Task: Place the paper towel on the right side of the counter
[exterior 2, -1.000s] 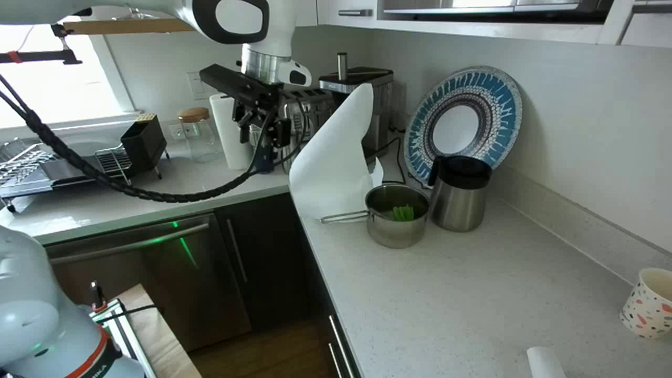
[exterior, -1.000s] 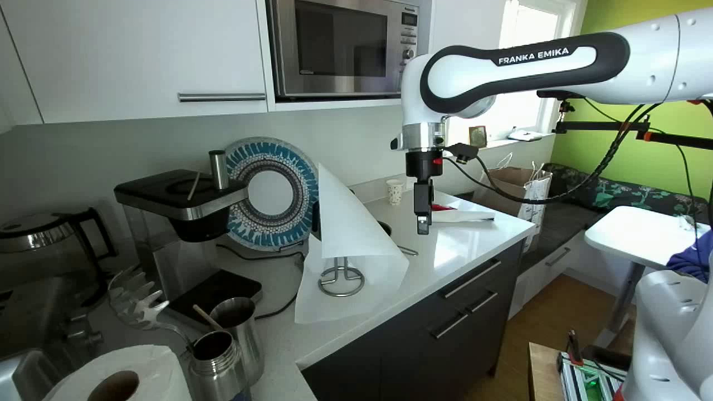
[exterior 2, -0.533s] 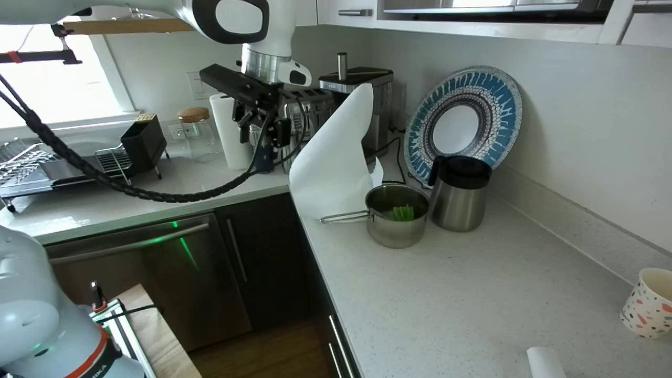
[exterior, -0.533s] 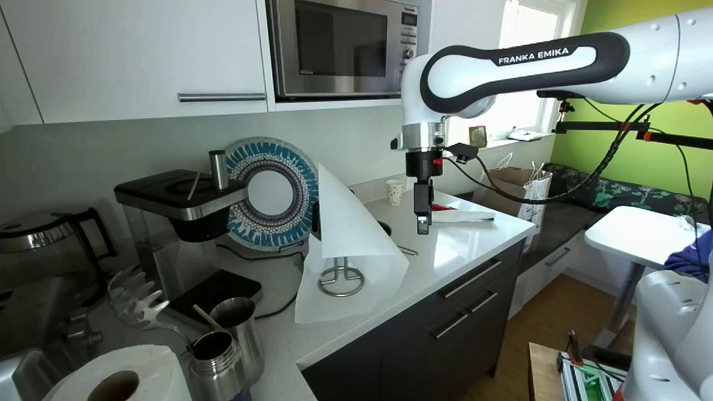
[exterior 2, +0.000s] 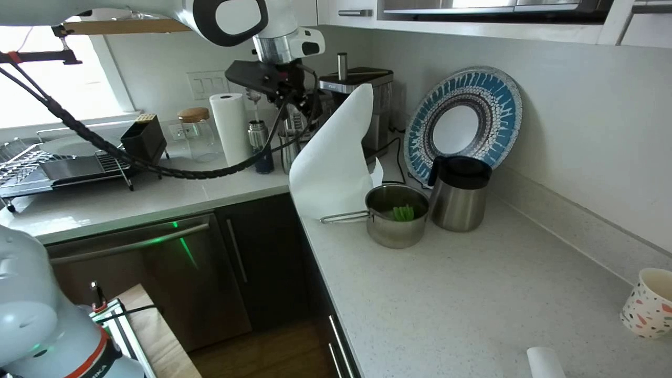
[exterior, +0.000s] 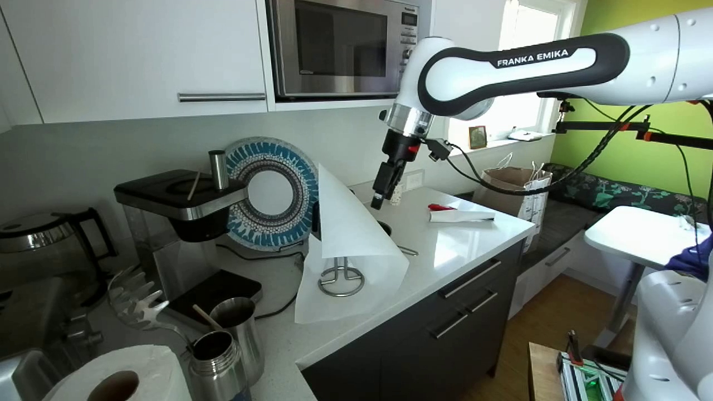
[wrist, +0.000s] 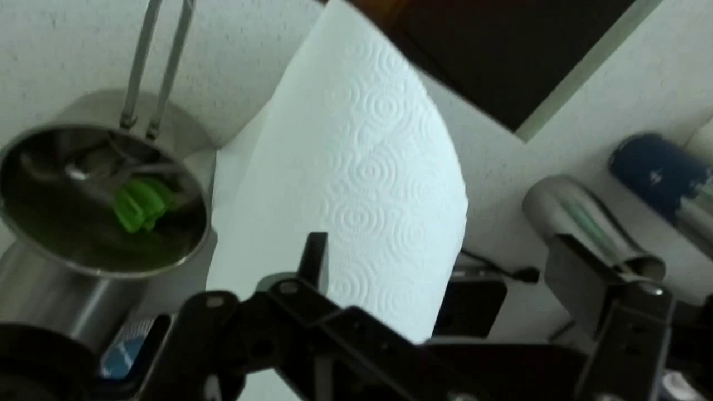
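The paper towel (exterior: 352,223) is a white limp sheet peaked over a metal wire stand (exterior: 341,281), with its lower part spread on the white counter (exterior: 401,289). It also stands as a curved sheet in an exterior view (exterior 2: 333,163), and embossed circles show on it in the wrist view (wrist: 356,184). My gripper (exterior: 377,203) is tilted, above and beside the towel's upper edge. In the wrist view my gripper (wrist: 445,250) has its fingers wide apart with nothing held; part of the towel shows between them. The fingertips are hidden in an exterior view.
A steel pot (exterior 2: 397,231) with a green thing inside and a steel jug (exterior 2: 459,205) stand close to the towel. A patterned plate (exterior 2: 420,142) leans behind. A coffee machine (exterior: 181,192), steel containers (exterior: 214,362), a patterned cup (exterior 2: 648,310) and a white tube (exterior: 461,216) also stand or lie there.
My gripper has tilted and swung toward the towel, leftward in an exterior view, after being still and vertical. The towel and the other things have not moved.
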